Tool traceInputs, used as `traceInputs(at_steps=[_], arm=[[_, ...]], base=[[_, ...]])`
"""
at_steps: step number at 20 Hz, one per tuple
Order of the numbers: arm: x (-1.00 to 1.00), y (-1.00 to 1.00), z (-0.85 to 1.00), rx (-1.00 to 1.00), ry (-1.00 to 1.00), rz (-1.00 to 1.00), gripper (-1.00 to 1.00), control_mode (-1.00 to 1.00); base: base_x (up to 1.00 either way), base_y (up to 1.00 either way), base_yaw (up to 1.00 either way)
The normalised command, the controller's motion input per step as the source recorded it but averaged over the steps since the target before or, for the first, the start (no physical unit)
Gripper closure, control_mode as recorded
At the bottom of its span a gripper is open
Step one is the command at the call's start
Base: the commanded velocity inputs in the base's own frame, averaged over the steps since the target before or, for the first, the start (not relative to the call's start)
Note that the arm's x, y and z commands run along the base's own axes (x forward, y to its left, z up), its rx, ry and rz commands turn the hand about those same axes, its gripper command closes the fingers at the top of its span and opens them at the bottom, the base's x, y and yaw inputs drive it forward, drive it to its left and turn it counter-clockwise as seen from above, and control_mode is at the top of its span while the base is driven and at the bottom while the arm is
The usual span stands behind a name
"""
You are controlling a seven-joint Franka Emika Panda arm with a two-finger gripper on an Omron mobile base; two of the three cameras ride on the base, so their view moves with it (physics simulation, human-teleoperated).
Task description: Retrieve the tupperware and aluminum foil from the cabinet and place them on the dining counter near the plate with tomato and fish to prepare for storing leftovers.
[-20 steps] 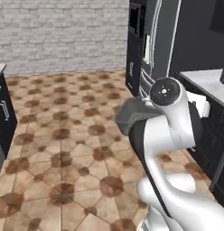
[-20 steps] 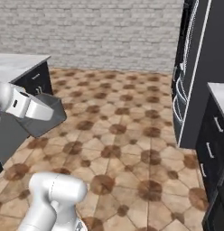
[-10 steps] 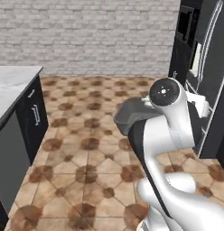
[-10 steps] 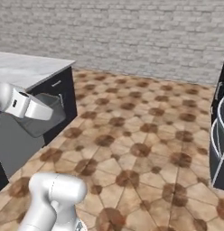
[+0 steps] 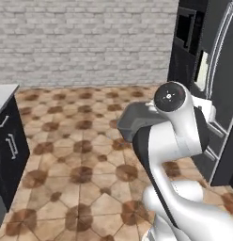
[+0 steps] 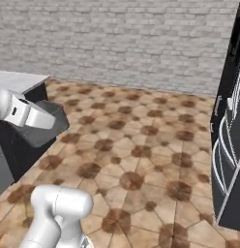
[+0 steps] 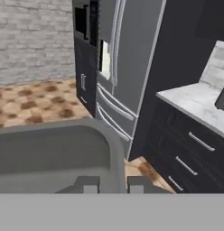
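The gripper (image 7: 109,184) is closed on the rim of the tupperware (image 7: 55,155), and the dark grey tub hangs out in front of the hand, carried in the air above the tiled floor (image 5: 81,155). From the left base view the tub (image 5: 137,120) shows just beyond the arm's upper joint; from the right base view it (image 6: 44,127) sticks out past the white forearm, near a black cabinet with a pale top (image 6: 20,80) at the left edge.

The two finger tips pinch the near wall of the tub at its flared edge, one on either side of the wall, so the whole container cantilevers away from the grip. An empty plastic tub of this kind is probably light and fairly stiff, though a thin wall may flex under a pinch and smooth plastic can slip or pivot if the arm swings hard. The flared rim looks like the sensible place to hold, since it gives the fingers a lip to catch on; a grip nearer the middle of a long side would likely tilt less than one at a corner.

A steel refrigerator (image 7: 127,67) and black drawers under a marble worktop (image 7: 195,101) stand ahead of the hand.
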Motion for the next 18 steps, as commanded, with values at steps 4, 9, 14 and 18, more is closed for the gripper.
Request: traceInputs(at_steps=[4, 9, 14, 18], arm=[[0.0, 0.0, 0.0, 0.0, 0.0, 0.0, 1.0, 1.0], [0.0, 0.0, 0.0, 0.0, 0.0, 0.0, 1.0, 1.0], [0.0, 0.0, 0.0, 0.0, 0.0, 0.0, 1.0, 1.0], [0.0, 0.0, 0.0, 0.0, 0.0, 0.0, 1.0, 1.0]], base=[[1.0, 0.11, -0.44], [1.0, 0.48, -0.42], [1.0, 0.75, -0.32], [1.0, 0.9, -0.14]])
